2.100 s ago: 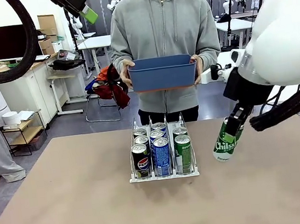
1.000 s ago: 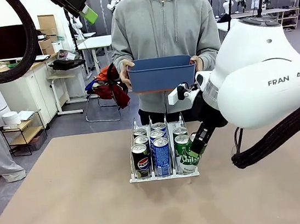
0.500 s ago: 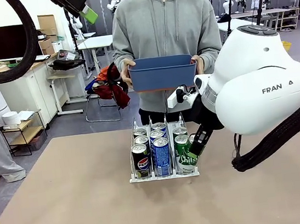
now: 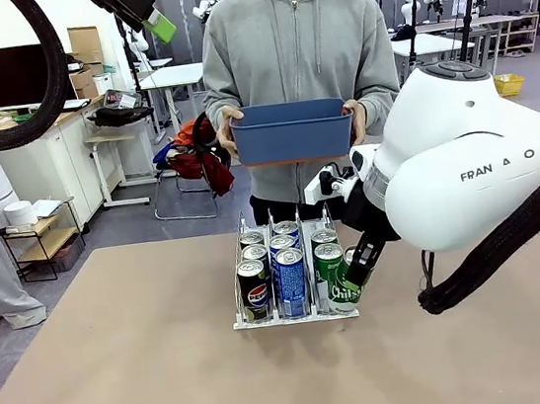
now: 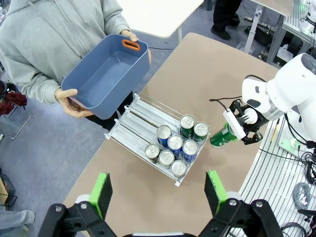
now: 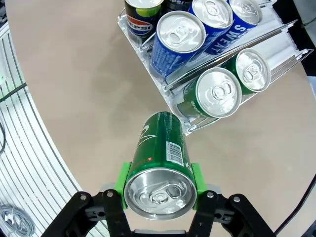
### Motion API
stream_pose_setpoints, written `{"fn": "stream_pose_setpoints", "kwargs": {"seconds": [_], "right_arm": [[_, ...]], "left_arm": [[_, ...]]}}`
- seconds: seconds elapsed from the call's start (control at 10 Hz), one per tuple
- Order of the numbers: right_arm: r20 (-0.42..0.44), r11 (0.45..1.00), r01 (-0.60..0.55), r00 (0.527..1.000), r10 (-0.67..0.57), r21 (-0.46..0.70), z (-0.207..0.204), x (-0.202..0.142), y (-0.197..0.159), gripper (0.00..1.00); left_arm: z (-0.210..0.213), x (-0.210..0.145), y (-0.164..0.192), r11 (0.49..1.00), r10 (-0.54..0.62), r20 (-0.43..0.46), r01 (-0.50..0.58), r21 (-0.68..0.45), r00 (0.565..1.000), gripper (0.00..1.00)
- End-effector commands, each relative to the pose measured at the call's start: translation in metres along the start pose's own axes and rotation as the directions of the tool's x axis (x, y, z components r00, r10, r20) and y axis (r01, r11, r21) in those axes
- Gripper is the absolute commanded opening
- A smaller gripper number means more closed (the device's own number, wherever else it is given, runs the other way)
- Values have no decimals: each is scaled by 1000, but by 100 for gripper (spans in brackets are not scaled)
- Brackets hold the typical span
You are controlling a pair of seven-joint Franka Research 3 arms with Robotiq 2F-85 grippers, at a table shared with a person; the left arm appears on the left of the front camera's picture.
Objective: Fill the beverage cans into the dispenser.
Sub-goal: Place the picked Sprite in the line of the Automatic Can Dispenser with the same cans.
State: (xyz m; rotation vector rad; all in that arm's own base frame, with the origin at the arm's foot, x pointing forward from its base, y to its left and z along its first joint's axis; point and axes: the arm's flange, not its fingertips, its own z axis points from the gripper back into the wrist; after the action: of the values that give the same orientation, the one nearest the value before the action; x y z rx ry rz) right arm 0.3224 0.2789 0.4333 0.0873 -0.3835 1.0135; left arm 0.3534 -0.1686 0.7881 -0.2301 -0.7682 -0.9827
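The room was a busy lab with desks, a dark monitor and other tables behind; a tan surface (image 4: 124,381) stretched across the foreground. From the front, a person stood at the far edge holding a blue bin (image 4: 293,131) in both hands. The dispenser (image 4: 296,315) sat near the middle of the surface, toward the far edge, with cans lined up in all three lanes. The right gripper (image 4: 359,270) held a green can (image 4: 340,290) tilted, its lower end just beside the dispenser's front right corner.

From the left wrist, high above, the left gripper (image 5: 158,190) hung with its jaws spread wide and nothing between them. Below it lay the dispenser (image 5: 139,118), eight cans crowded toward its front lip and bare lane behind them. The green can (image 5: 223,136) sat outside the rack, off its right side.

From the right wrist, the right gripper (image 6: 159,181) was clamped on the green can (image 6: 159,158), the green pads (image 6: 123,177) pressing each side just below the silver top. The can's far end pointed at the front right corner of the dispenser (image 6: 212,118), next to two green cans (image 6: 218,92).

I would judge that the front of that lane was already taken, so the can should be pushed in there, sliding the two green cans back, and brought upright before letting go.
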Motion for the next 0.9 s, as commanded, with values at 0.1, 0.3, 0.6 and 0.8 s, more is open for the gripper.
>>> {"fn": "stream_pose_setpoints", "kwargs": {"seconds": [0.1,0.3,0.6,0.8], "right_arm": [[67,999,14,998,-11,-43,-6,8,-12,58],[120,998,33,992,-26,-54,-8,15,-24,58],[128,996,32,991,-22,-79,-18,25,-35,58],[134,996,38,991,-26,-85,-23,32,-39,58]], "left_arm": [[0,-3,1,1000,3,6,-2,-13,1000,100],[0,-3,1,1000,3,6,-2,-13,1000,100],[0,-3,1,1000,3,6,-2,-13,1000,100],[0,-3,1,1000,3,6,-2,-13,1000,100]]}}
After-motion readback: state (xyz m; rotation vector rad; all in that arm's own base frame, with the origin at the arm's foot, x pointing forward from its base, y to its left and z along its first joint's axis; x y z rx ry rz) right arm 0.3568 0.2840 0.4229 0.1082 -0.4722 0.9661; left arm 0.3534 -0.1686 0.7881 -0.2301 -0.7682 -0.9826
